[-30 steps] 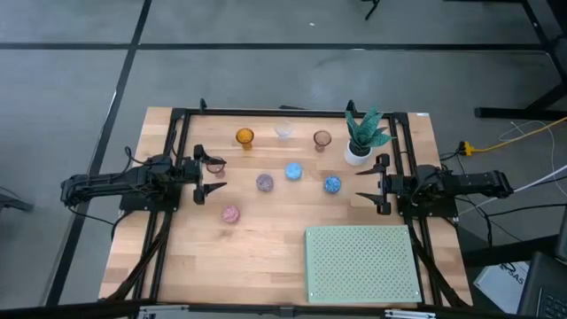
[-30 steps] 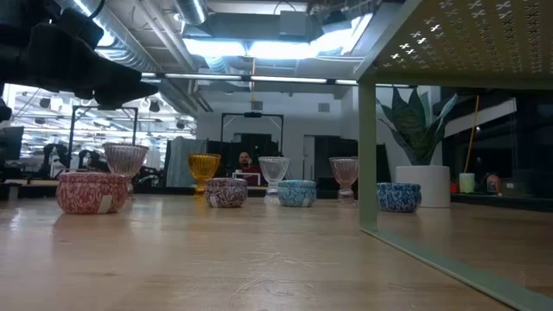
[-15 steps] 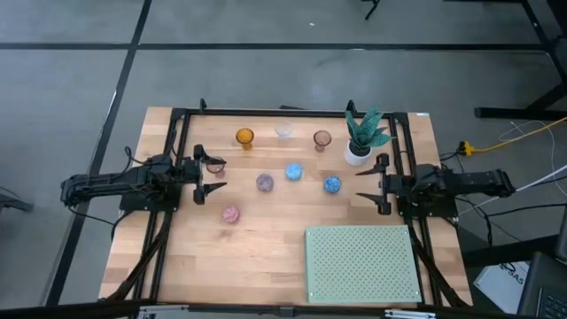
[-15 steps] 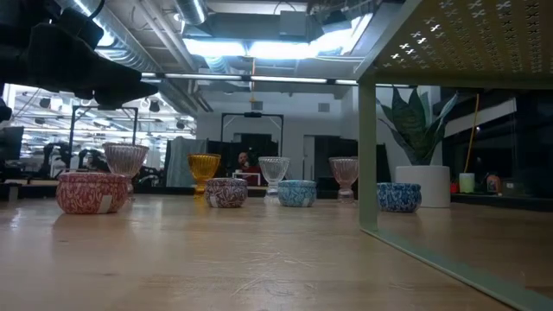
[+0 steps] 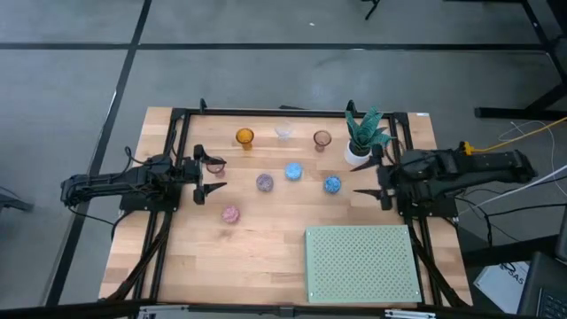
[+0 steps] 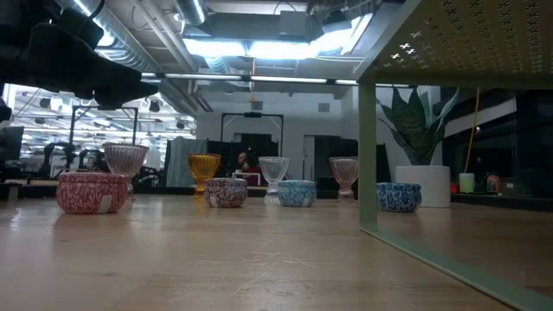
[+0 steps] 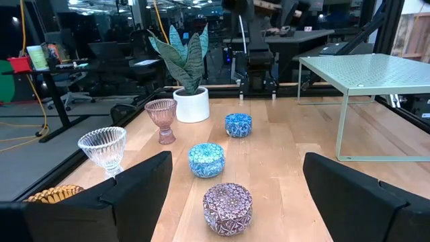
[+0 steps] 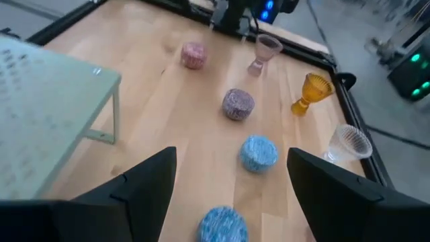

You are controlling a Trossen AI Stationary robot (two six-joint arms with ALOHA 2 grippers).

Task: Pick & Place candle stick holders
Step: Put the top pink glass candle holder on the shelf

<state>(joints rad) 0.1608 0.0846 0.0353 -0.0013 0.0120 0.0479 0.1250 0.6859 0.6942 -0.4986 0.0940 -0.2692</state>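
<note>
Even overhead light on the wooden table [image 5: 266, 239], soft short shadows, bright glaring ceiling fixtures in the low view, motion blur throughout the right wrist view

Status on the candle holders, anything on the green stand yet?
Nothing done: the green stand carries no holder. All eight candle holders sit on the bare table. Left gripper and right gripper are open and empty. All placements remain.

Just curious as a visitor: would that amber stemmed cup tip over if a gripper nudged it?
Probably. The amber cup stands on a narrow stem with a wider bowl above, so a high push likely topples it. It looks like ribbed glass, so probably stiff, breakable and perhaps slippery.
</note>
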